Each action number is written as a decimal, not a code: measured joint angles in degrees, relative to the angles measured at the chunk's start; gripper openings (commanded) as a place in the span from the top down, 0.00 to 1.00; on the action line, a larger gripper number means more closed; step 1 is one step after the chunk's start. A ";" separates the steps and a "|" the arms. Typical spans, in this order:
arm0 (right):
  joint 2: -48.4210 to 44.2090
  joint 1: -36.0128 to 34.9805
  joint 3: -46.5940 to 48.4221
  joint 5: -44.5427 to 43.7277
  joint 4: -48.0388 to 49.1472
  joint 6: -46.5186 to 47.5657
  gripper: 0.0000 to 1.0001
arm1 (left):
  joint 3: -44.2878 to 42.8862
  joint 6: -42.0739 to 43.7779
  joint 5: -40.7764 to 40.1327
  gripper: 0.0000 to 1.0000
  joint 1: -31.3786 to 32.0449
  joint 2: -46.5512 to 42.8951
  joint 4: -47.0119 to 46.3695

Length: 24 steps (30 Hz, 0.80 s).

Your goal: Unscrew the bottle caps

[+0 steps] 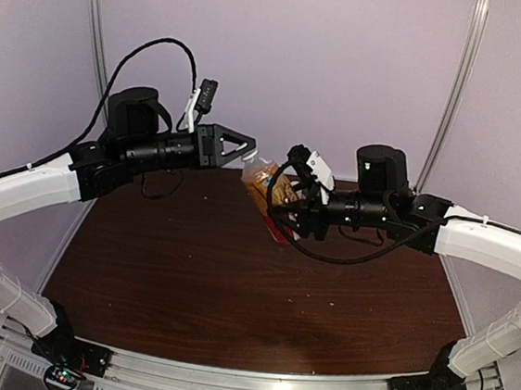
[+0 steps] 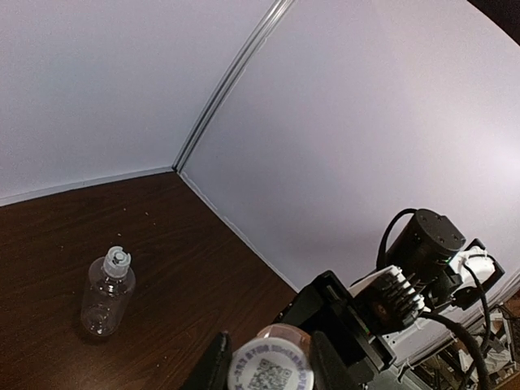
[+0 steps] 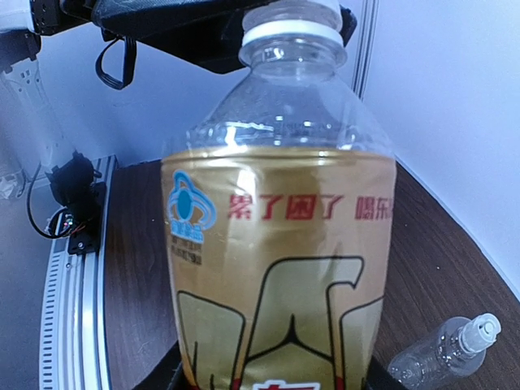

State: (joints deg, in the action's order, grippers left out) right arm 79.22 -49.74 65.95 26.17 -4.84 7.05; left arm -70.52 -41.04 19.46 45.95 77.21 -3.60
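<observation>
My right gripper [image 1: 283, 218] [image 3: 272, 383] is shut on the lower body of the amber bottle [image 1: 266, 189] [image 3: 280, 244], which has a gold and red label, and holds it tilted above the table. The bottle's whitish cap [image 1: 249, 156] [image 3: 292, 31] [image 2: 270, 370] sits on the neck. My left gripper [image 1: 246, 153] [image 2: 272, 367] is shut on that cap, one dark finger on each side. The clear bottle [image 2: 106, 294] [image 3: 439, 356] rests on the table with its own cap [image 2: 117, 261] [image 3: 486, 327] on, apart from both grippers. The top view does not show it.
The dark wooden table [image 1: 232, 285] is enclosed by pale walls with a corner post [image 2: 231, 81]. A metal rail [image 1: 249, 389] runs along the near edge by the arm bases. Black cables [image 1: 329, 253] loop under the right wrist.
</observation>
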 measured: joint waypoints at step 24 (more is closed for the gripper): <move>4.28 0.20 4.31 1.27 -1.81 -1.22 0.47 | -2.49 2.21 3.15 1.00 0.57 1.25 -1.05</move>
State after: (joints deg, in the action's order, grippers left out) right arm 83.50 -49.54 70.26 27.44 -6.66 5.82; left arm -73.01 -38.83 22.61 46.52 78.46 -4.64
